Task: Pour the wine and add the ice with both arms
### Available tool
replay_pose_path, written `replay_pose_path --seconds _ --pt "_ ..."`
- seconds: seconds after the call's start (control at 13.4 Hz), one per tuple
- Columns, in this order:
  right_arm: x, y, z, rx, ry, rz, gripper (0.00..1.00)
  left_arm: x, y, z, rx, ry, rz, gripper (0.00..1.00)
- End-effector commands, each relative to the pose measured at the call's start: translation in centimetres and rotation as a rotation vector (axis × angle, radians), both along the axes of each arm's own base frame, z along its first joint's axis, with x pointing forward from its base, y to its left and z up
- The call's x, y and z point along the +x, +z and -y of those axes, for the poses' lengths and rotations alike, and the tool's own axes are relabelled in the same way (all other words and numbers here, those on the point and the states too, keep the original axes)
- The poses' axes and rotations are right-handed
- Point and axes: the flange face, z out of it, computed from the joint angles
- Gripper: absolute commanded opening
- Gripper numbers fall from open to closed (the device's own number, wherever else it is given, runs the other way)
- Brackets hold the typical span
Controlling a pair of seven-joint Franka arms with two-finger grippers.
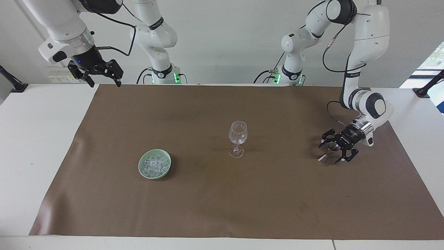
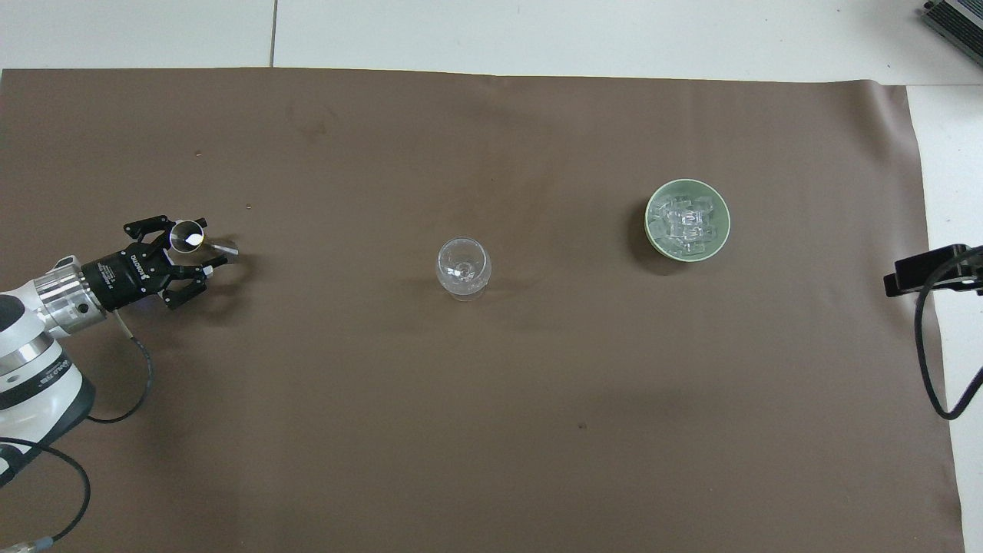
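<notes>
no text legible on the brown mat (image 2: 491,384), wine glass (image 1: 238,138), green dish (image 2: 686,219) or white table (image 1: 38,139).

white lettering present on the black body of the left gripper (image 2: 201,251), overhead view; cannot be made out. dark band on the left arm's forearm link carries a small white mark in the facing view, too small to read. light lettering on the dark band of the white link at the left edge of the overhead view, also unreadable.

no numbers, signs or labels readable anywhere else in either view.
</notes>
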Motion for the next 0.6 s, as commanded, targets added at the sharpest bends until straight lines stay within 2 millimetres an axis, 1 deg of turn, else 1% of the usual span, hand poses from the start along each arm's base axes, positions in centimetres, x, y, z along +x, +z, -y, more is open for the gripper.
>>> replay_pose_path --seconds 0.0,0.07,0.22,0.45,0.52 --pt "-0.41 0.37 0.07 0.004 0.009 0.002 1.0 0.16 -0.32 0.0 0.006 0.022 0.006 0.54" --pt "-0.43 0.35 0.07 0.004 0.009 0.001 1.0 0.14 -0.32 -0.09 0.006 0.023 0.006 0.5" --pt "-0.41 0.37 0.07 0.004 0.009 0.002 1.0 0.14 -0.32 -0.09 0.006 0.023 0.006 0.4" --pt "-0.41 0.37 0.07 0.004 0.009 0.002 1.0 0.13 -0.32 -0.17 0.005 0.025 0.005 0.31" --pt "-0.43 0.35 0.07 0.004 0.008 0.001 1.0 0.13 -0.32 -0.17 0.005 0.025 0.005 0.25"
